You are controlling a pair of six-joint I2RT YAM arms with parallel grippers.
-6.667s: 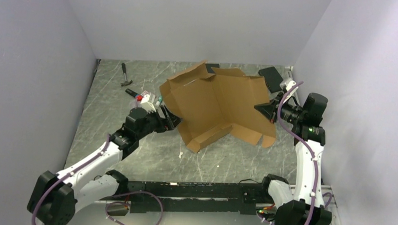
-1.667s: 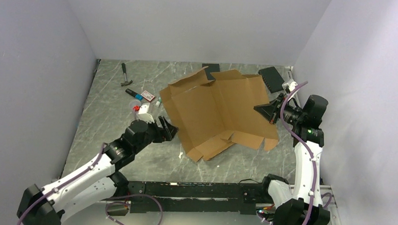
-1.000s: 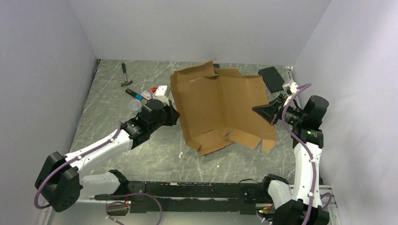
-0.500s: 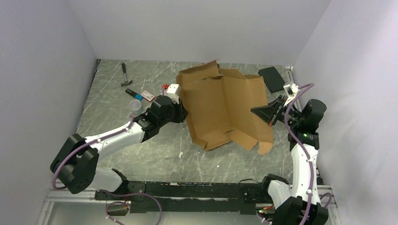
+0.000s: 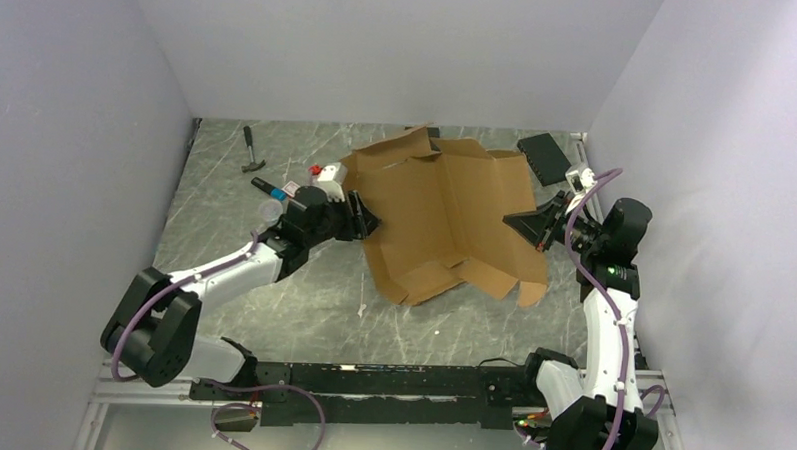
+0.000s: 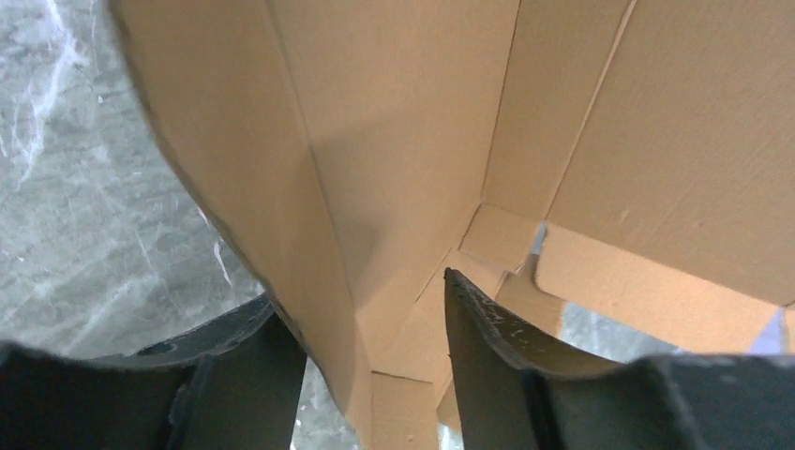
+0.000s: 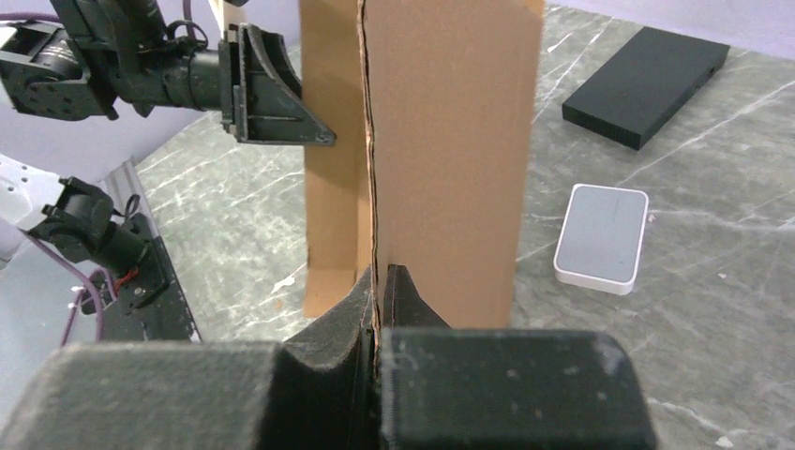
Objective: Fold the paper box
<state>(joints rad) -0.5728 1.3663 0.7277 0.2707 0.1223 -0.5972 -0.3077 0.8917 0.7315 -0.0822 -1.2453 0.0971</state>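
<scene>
The left gripper (image 6: 361,295), jaws apart, is straddling the raised left wall of the box (image 5: 445,207), which is sitting mid-table (image 5: 301,312) to its right, while the right gripper (image 7: 378,281) is clamping the opposite edge.

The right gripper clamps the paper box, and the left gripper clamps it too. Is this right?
Only the right gripper clamps the paper box. The left gripper is open, its fingers apart around one wall, as the left wrist view shows.

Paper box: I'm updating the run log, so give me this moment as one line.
paper box: partly folded, panels raised | left gripper: open, astride its left panel | right gripper: shut on its right edge
</scene>
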